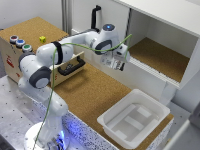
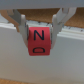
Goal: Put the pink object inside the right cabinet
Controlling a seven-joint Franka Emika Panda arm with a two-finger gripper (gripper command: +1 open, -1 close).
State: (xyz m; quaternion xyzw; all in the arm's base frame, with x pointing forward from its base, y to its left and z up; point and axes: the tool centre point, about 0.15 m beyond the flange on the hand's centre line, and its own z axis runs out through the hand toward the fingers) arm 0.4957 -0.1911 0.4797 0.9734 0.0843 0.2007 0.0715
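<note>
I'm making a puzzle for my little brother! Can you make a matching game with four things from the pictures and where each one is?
Things:
1. pink block
2. yellow cube
3. white tub
4. round buttons

Places:
A. on the cork counter, at the exterior view's lower right
B. held between the fingers of the gripper
C. in a row on top of the wooden box, near its front edge
D. on top of the wooden box, behind the buttons

Pairs: 1-B, 2-D, 3-A, 4-C
</note>
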